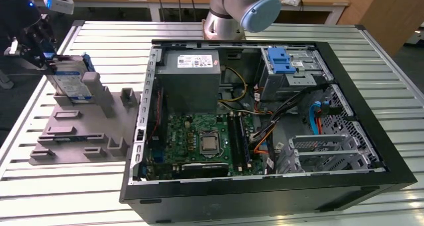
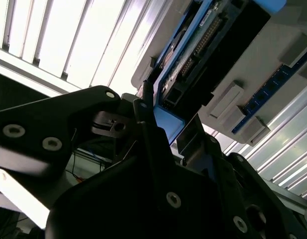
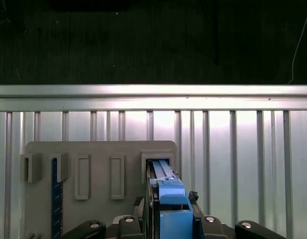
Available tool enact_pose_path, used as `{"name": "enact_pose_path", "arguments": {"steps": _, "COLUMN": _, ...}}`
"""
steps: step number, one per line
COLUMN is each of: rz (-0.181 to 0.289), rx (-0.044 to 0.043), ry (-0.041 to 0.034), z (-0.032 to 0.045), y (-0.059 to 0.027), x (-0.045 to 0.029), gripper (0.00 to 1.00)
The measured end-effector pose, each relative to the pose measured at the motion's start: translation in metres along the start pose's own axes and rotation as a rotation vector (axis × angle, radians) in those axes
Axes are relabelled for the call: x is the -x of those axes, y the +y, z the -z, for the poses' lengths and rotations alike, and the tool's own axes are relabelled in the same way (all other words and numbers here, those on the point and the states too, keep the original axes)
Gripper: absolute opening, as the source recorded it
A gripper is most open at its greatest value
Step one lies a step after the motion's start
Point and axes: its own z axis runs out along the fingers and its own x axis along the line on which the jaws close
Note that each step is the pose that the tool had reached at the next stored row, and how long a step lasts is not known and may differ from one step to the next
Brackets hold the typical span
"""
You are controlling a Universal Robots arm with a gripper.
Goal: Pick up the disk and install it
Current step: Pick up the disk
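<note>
**Fig.** Layout as seen in the exterior view, from that view's left to its right.

**(a)** Gripper (image 1: 41,51), far left, above the slatted metal table (image 1: 59,196). The claw is narrow and closed on the upper end of the disk (image 1: 70,82). In the first wrist view the fingers (image 3: 149,211) sit against either side of the disk's blue rail (image 3: 170,199).

**(b)** Disk: upright on edge, label side toward the camera. Its lower end is seated in a slot of the grey holder tray (image 1: 73,136). It is not yet in the PC.

**(c)** Open PC case (image 1: 265,198), w/ PSU (image 1: 194,69) at the back and motherboard (image 1: 198,141) in front of it. Further to the exterior view's right are loose cables (image 1: 291,107), the blue latch (image 1: 283,59) on the upper bay, and the metal drive cage (image 1: 318,149).

**Risks (judged, not seen):**
1. The grip covers a small area at one end, partly on plastic. The disk could pivot or slip under its own weight once free of the slot.
2. A pull not in line w/ the slot could bind the disk and drag the tray along. Cannot tell if the tray is fixed down.
3. The cables lie near the bays and could snag the disk or get pinched.
4. Rails entering a bay askew could jam, so a hard push may bend the rail or latch.
5. In the second wrist view the connector edge (image 2: 203,45) lies close to a finger (image 2: 153,149), so a slip could knock the pins.
</note>
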Motion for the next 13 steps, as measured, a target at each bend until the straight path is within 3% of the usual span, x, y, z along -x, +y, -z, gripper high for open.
{"name": "enact_pose_path", "arguments": {"steps": 8, "rz": 0.000, "rx": 0.0000, "ry": 0.0005, "z": -0.0026, "y": 0.0000, "x": -0.0001, "gripper": 0.45}}
{"name": "enact_pose_path", "arguments": {"steps": 9, "rz": 0.000, "rx": -0.0001, "ry": 0.0005, "z": -0.0033, "y": 0.0000, "x": -0.0001, "gripper": 0.52}}
{"name": "enact_pose_path", "arguments": {"steps": 13, "rz": 0.000, "rx": 0.0003, "ry": 0.0007, "z": -0.0041, "y": 0.0001, "x": -0.0002, "gripper": 0.52}}
